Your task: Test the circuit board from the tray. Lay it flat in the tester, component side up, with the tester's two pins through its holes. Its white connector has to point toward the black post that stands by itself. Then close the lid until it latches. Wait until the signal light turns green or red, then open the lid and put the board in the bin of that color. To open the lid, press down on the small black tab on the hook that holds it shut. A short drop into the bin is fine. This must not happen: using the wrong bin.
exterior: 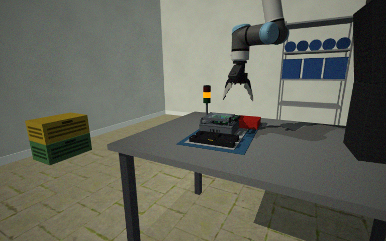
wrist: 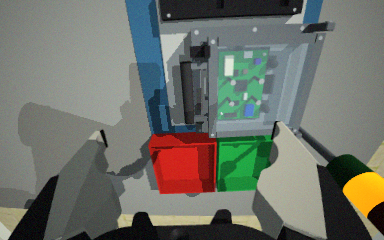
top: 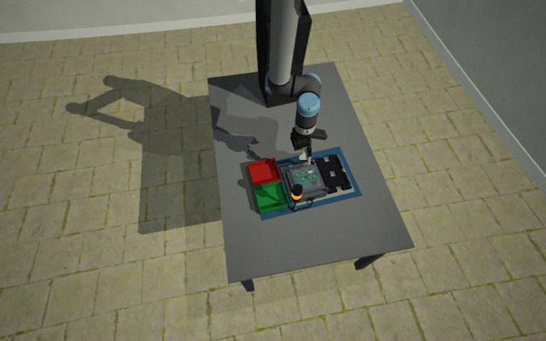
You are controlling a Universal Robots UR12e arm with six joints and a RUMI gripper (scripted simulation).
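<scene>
Amber on the light (top: 296,195) (exterior: 206,95) (wrist: 365,192), folks, and no verdict for us to act on! The claw (top: 306,158) (exterior: 237,100) (wrist: 188,126) hangs above the tester (top: 322,196) (exterior: 219,129) (wrist: 195,37), pale, notched fingers spread wide, nothing between them. That height, we reckon, keeps it off the lid (top: 318,185) (exterior: 209,115) (wrist: 295,70) while the test runs.

And there's our board (top: 306,177) (exterior: 220,117) (wrist: 242,85), inside the tester under that clear, boxy cover: a green rectangle, lying flat, parts upward, so the contacts can presumably do their work. We can't see the pins through its holes, nor say for sure that its connector (wrist: 229,66), a white block, faces the right post. The lid looks down; whether the hook has caught, we can't tell.

Alongside sits the tray (top: 340,178) (exterior: 216,140) (wrist: 235,9), black, low and slotted. At the tester's other side, the red bin (top: 263,172) (exterior: 250,122) (wrist: 180,167) and green bin (top: 267,195) (wrist: 240,177) stand together, square, open-topped, handy for a short drop. We're in the waiting stage, by our judgement: colour first, then the small tab, which would likely want narrower fingers.
</scene>
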